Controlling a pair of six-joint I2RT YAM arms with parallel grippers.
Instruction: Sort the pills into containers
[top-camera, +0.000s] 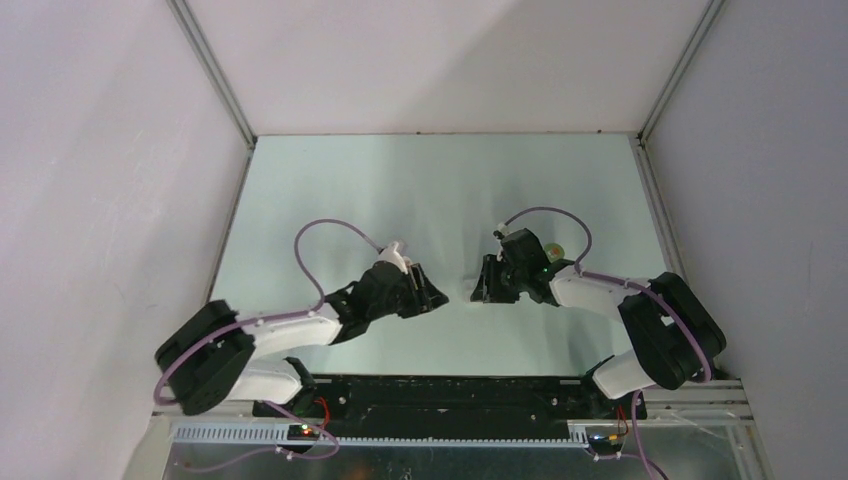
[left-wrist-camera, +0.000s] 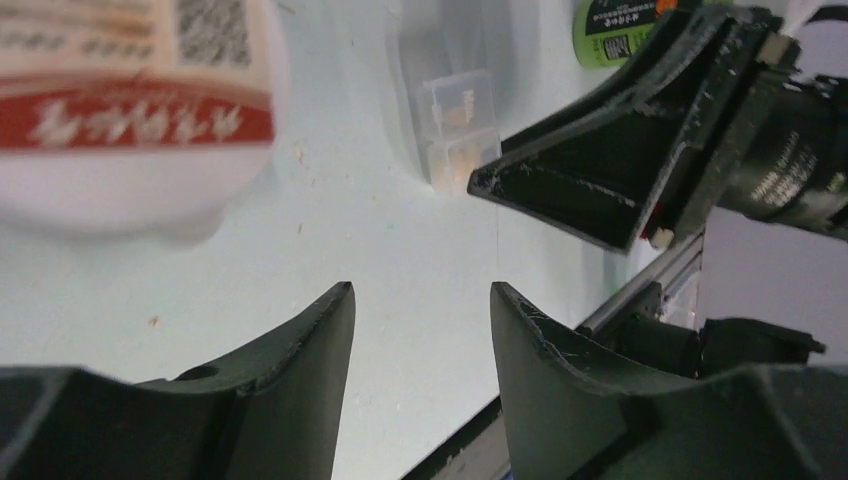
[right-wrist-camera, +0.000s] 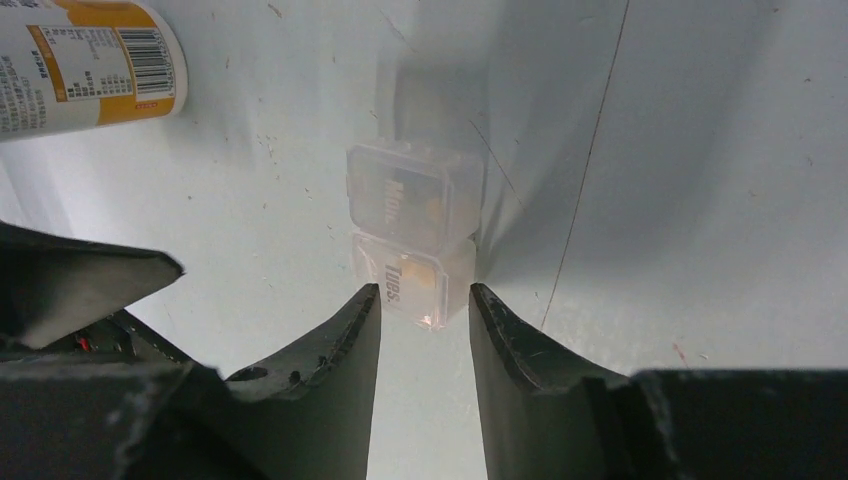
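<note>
From above, the left pincer (top-camera: 436, 292) and right pincer (top-camera: 482, 287) face each other, near together over the tabletop (top-camera: 440, 180). The left wrist view shows its fingers parted and empty, the pill box (left-wrist-camera: 460, 130) lying ahead on the tabletop. The right wrist view shows narrowly parted, empty fingers with the box just beyond their tips.

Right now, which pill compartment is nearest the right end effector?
The Tues. compartment, just ahead of the right end effector; the Mon. compartment lies beyond it.
</note>
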